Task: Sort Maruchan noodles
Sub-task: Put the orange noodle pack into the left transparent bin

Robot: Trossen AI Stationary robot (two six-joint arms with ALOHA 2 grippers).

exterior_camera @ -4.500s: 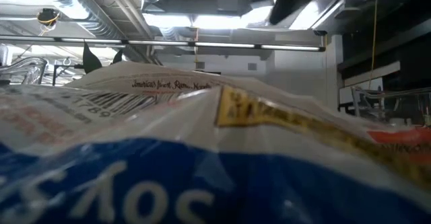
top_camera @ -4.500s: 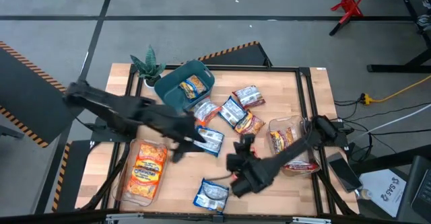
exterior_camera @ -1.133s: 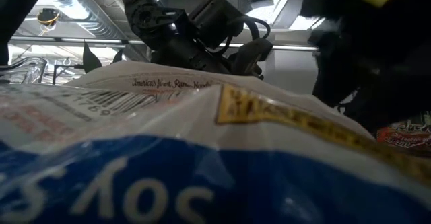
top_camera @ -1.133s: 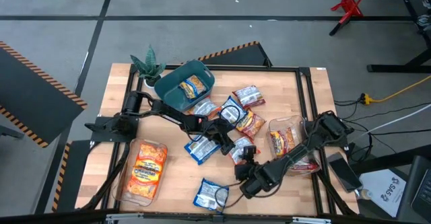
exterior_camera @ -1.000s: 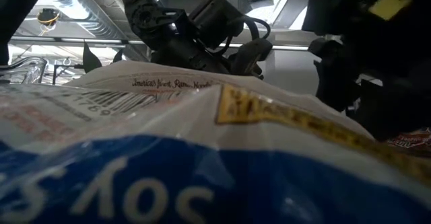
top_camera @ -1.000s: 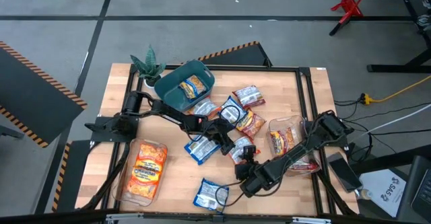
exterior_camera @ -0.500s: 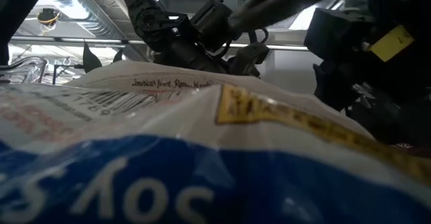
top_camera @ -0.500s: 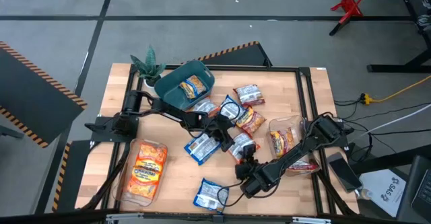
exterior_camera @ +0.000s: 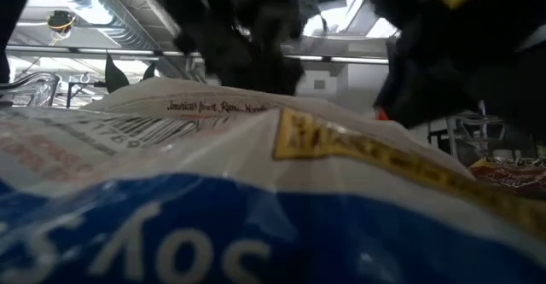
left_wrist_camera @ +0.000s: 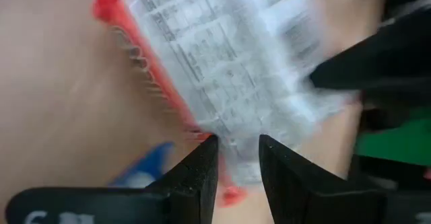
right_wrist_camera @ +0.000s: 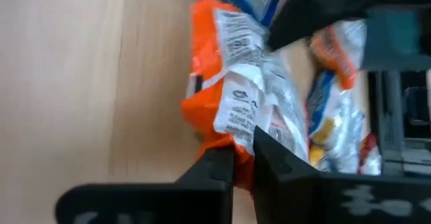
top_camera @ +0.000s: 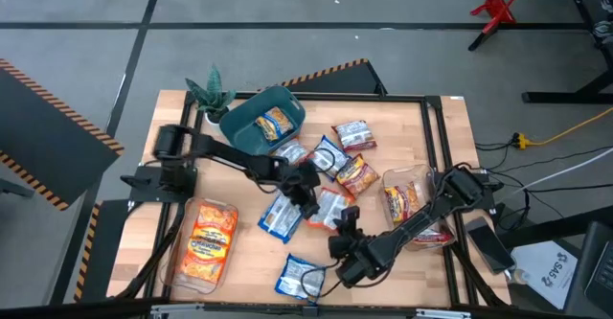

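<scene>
Near the middle of the wooden bench (top_camera: pixel 441 127), the left gripper (top_camera: pixel 308 204) and the right gripper (top_camera: pixel 342 225) meet over one red-white packet (top_camera: pixel 330 210), which is held up off the bench, back side up. The right gripper's fingers (right_wrist_camera: pixel 214 167) are nearly closed, pinching that packet's orange-red edge. The left gripper's fingers (left_wrist_camera: pixel 202 167) stand a narrow gap apart astride the opposite edge of the same packet (whether they actually press it I cannot tell).

A blue-white packet (top_camera: pixel 279 216) lies just beside the left gripper, and another blue-white packet (top_camera: pixel 303 279) rests at the bench's front edge, filling the low view. More loose packets (top_camera: pixel 337 161) crowd together behind the grippers toward the teal bin (top_camera: pixel 261 118), which holds an orange-yellow packet (top_camera: pixel 275 123).

A clear tray (top_camera: pixel 172 262) with orange-yellow packets sits at the front left corner; another clear tray (top_camera: pixel 414 173) holding packets sits by the right edge. Bare wood shows at the front, between the left tray and the front packet.
</scene>
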